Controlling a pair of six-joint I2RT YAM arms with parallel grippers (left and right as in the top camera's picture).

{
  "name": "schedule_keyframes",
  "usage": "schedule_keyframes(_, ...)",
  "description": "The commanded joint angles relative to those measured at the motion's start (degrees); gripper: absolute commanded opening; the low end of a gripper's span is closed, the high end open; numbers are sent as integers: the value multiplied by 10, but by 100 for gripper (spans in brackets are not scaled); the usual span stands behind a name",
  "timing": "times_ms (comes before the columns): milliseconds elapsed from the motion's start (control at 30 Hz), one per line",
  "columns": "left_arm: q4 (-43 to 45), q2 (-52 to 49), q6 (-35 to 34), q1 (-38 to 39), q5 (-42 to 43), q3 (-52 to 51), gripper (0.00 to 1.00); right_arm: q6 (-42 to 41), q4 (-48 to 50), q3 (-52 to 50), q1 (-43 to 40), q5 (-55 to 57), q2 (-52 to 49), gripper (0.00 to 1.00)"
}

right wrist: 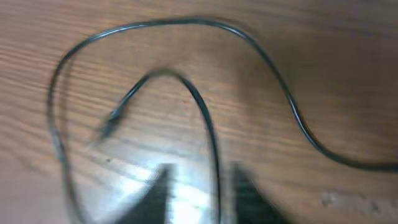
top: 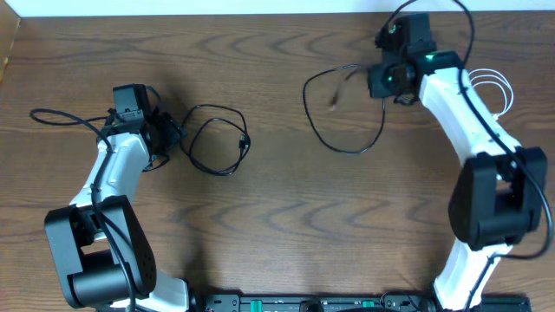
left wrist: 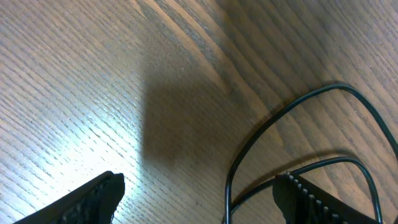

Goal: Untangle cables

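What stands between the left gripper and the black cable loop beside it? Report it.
Nothing visible. The left gripper stands open just above the table, and the black cable loop curves in between its jaws, close to one of them, with only wood around it.

3 cables lay well apart on the brown wood-grain table (top: 277, 225). The thin black looped cable (top: 244, 143) lay in the left half, with its loop lying toward the centre. The left gripper (left wrist: 199, 182) stood above it with jaws apart, and the loop passed just beside its right finger (left wrist: 311, 199). The second thin black cable (top: 351, 152) curved in the right half, nearer the far edge. 1 strand of it ran between the parted fingers of the right gripper (right wrist: 202, 171). The thin white coiled cable (top: 506, 91) lay beside the right edge, to the right of the second cable.
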State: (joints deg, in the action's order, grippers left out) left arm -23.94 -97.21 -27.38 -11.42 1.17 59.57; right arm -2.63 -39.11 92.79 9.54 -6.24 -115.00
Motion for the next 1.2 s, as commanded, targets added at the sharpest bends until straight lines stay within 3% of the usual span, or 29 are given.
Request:
schedule_keyframes(0,0,2,-15,1,-3,-3,81,31,26,1,-5,27,-38,60)
schedule_keyframes(200,0,2,-15,1,-3,-3,81,40,100,1,-6,108,-90,83)
schedule_keyframes(300,0,2,-15,1,-3,-3,81,77,134,1,-6,108,-113,85)
schedule_keyframes(533,0,2,-15,1,-3,-3,81,61,167,1,-20,91,-153,85)
schedule_keyframes(833,0,2,-15,1,-3,-3,81,55,80,1,-43,-118,-154,75)
schedule_keyframes(1167,0,2,-15,1,-2,-3,81,55,35,1,-40,-168,-125,74)
